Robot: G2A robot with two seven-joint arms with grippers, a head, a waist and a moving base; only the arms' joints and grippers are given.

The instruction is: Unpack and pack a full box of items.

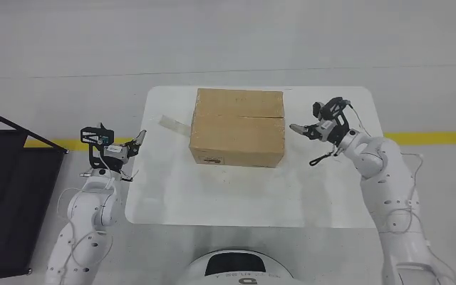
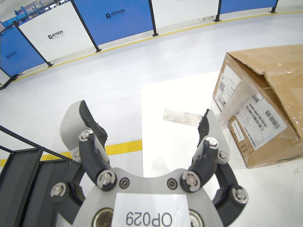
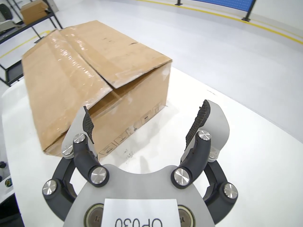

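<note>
On the table sits the box, flaps folded over, barcode labels on the end facing the left gripper — jaws spread wide. Near the opposite end hangs the right gripper — likewise spread.

Bright, even overhead light; shadows faint. Glare whitens table, sheens box top. Wrist views bow at edges.
</note>
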